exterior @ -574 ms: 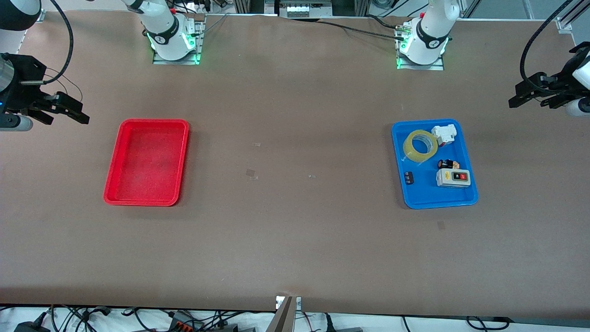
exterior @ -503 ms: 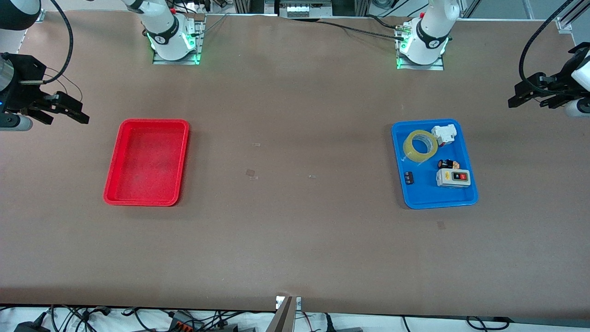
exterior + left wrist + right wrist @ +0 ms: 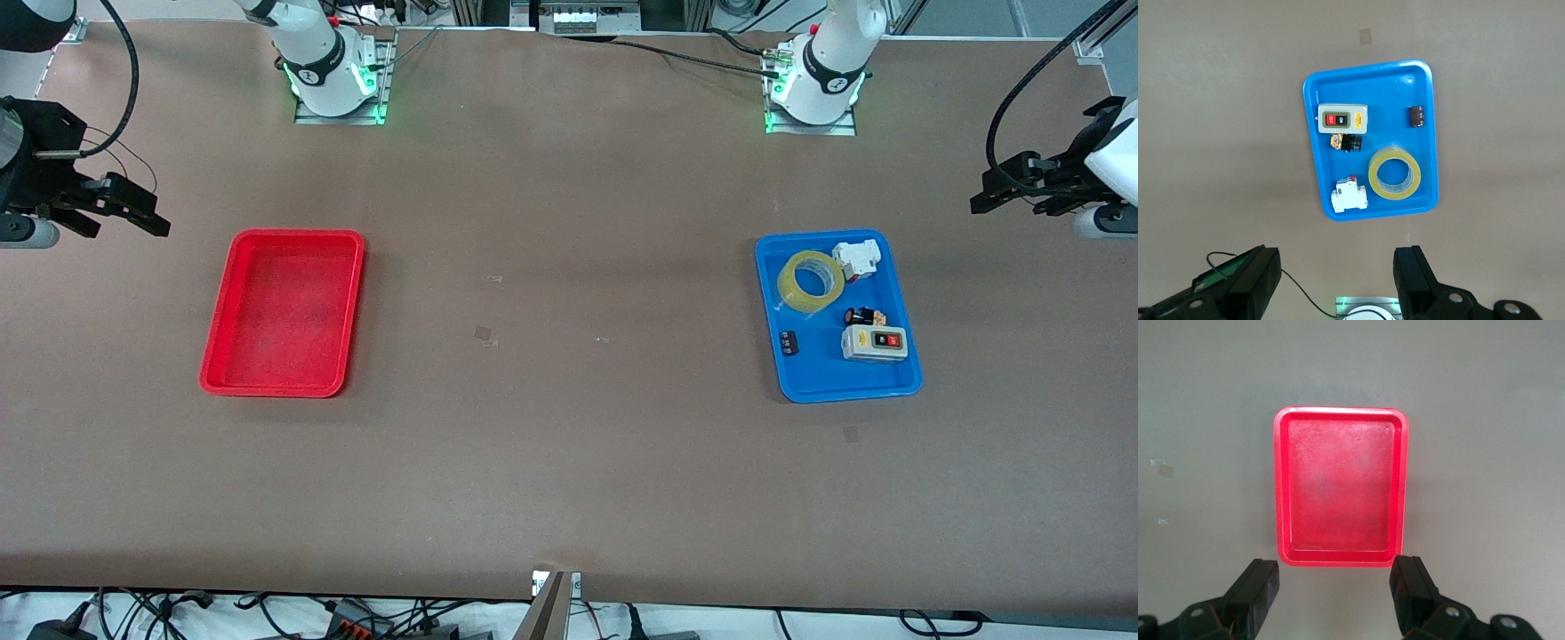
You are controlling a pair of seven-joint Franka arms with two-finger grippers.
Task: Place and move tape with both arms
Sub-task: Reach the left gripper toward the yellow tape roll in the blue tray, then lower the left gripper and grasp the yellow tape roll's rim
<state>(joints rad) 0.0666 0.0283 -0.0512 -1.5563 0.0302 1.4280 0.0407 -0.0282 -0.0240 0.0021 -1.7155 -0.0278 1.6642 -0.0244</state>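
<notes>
The yellow-tan tape roll (image 3: 811, 281) lies flat in the blue tray (image 3: 836, 384) toward the left arm's end of the table; it also shows in the left wrist view (image 3: 1395, 174). My left gripper (image 3: 994, 197) is open and empty, high in the air over the bare table past the blue tray's end. My right gripper (image 3: 133, 218) is open and empty, in the air over the table at the right arm's end, beside the empty red tray (image 3: 229, 307). In the left wrist view the open left gripper (image 3: 1337, 280) frames the table, and in the right wrist view the open right gripper (image 3: 1335, 593) does too.
In the blue tray also lie a grey switch box (image 3: 874, 342) with red and black buttons, a small white block part (image 3: 856, 258), a small black-and-orange part (image 3: 864, 316) and a small dark part (image 3: 789, 343). The red tray (image 3: 1281, 487) holds nothing.
Both grippers have stayed about where they were. Nothing on the table has moved.
</notes>
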